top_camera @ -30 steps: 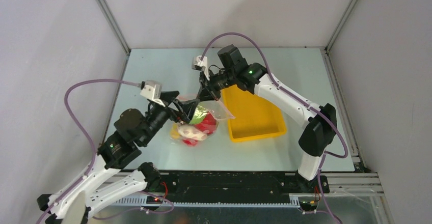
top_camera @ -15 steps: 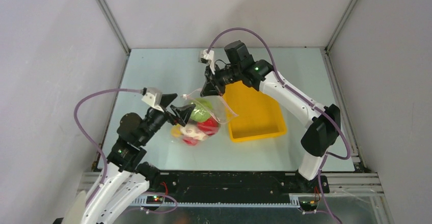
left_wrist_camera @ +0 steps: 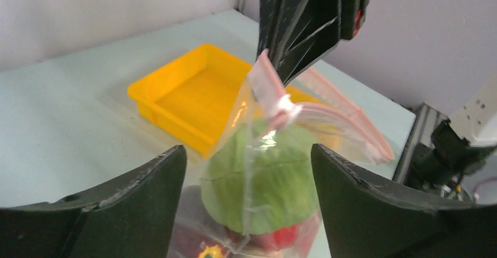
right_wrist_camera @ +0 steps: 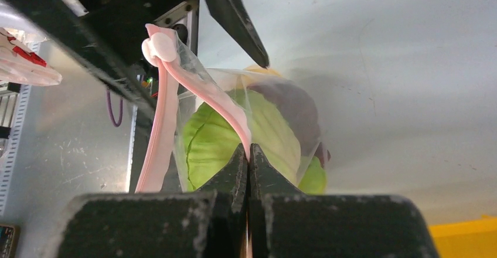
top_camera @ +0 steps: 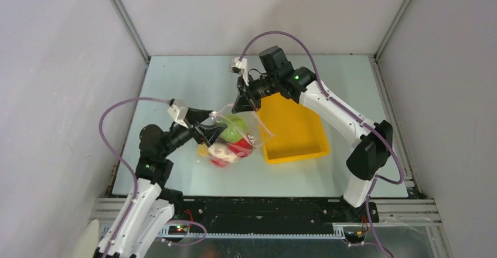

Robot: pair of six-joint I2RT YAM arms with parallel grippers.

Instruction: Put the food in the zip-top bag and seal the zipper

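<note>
The clear zip-top bag (top_camera: 237, 132) hangs mid-table with the food inside: pale green cabbage (top_camera: 233, 126), red pieces (top_camera: 239, 146) and a white radish (top_camera: 221, 152). My right gripper (top_camera: 242, 104) is shut on the pink zipper (right_wrist_camera: 225, 107) and holds the bag's mouth edge up. The zipper (left_wrist_camera: 328, 108) droops open to the right. My left gripper (top_camera: 214, 131) is open and empty, its fingers (left_wrist_camera: 123, 193) either side of the cabbage (left_wrist_camera: 264, 173) and just short of the bag. In the right wrist view the cabbage (right_wrist_camera: 202, 143) and dark purple grapes (right_wrist_camera: 299, 108) show through the plastic.
An empty yellow tray (top_camera: 293, 130) stands just right of the bag, under the right arm; it also shows in the left wrist view (left_wrist_camera: 187, 97). White walls close in the table on three sides.
My left gripper stayed close by the bag, its fingers open. The right gripper lifted slightly and kept its hold on the zipper.
</note>
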